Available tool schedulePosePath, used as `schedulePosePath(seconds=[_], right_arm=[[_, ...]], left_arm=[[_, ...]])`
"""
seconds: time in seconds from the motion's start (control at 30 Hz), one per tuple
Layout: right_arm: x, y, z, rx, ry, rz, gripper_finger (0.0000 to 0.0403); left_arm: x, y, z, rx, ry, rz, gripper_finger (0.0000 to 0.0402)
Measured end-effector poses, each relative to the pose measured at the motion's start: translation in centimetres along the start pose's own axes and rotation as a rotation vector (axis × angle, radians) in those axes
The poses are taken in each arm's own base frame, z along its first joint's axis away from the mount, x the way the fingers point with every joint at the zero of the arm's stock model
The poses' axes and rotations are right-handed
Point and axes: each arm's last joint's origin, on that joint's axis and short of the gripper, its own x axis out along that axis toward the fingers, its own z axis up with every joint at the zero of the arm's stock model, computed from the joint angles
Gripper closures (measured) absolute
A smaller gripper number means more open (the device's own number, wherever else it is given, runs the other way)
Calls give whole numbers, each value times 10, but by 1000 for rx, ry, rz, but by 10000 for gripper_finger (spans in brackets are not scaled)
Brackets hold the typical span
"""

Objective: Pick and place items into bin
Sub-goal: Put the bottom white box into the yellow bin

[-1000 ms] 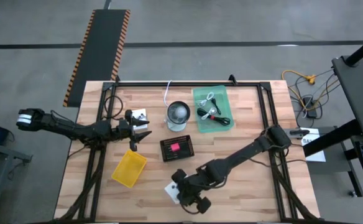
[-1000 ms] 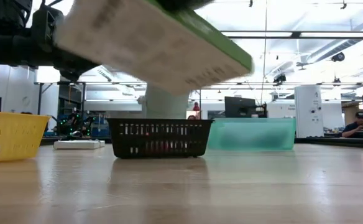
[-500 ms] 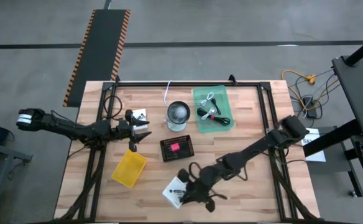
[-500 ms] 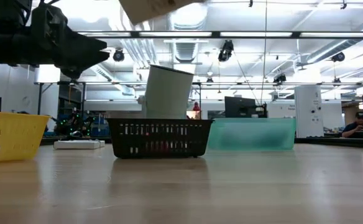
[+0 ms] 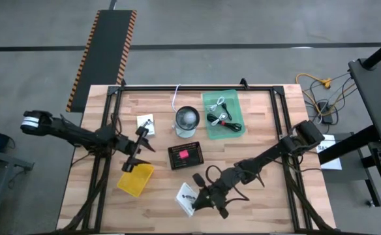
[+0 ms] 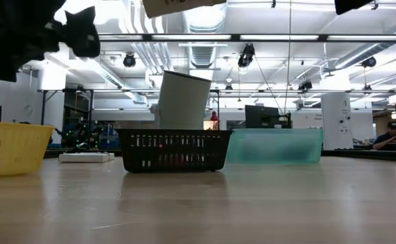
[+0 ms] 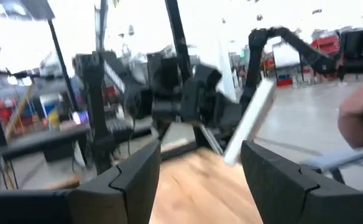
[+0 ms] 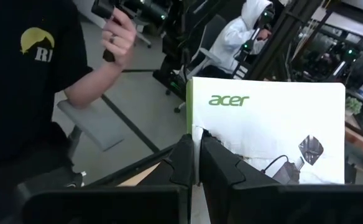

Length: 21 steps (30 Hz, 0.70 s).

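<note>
My right claw (image 5: 200, 200) pinches the white packet (image 5: 188, 196) near the yellow bin (image 5: 135, 179); I hold it nearly still there. Left claw (image 5: 133, 162) spread above that bin.

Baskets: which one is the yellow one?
The yellow basket under the left gripper. The black one sits mid-table; the green one holds cables.

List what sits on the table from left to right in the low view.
Yellow perforated plastic bin → flat white packet → black mesh basket with a white cup behind it → translucent green tray.
</note>
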Motion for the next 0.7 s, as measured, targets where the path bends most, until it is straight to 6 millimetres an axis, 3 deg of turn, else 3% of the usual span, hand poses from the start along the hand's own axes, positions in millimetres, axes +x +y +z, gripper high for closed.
schedulePosePath(seconds=[0.2, 0.4, 0.53, 0.7], right_arm=[[2, -2, 4, -22, -4, -1, 392], [2, -1, 1, -7, 12, 6, 392], [2, 0, 1, 9, 20, 10, 392], [2, 3, 3, 9, 15, 19, 392]], left_arm=[[20, 6, -8, -14, 38, -7, 194], [57, 18, -14, -26, 61, -38, 194], [77, 22, -14, -24, 24, -181, 194], [89, 21, -17, -29, 8, -335, 194]])
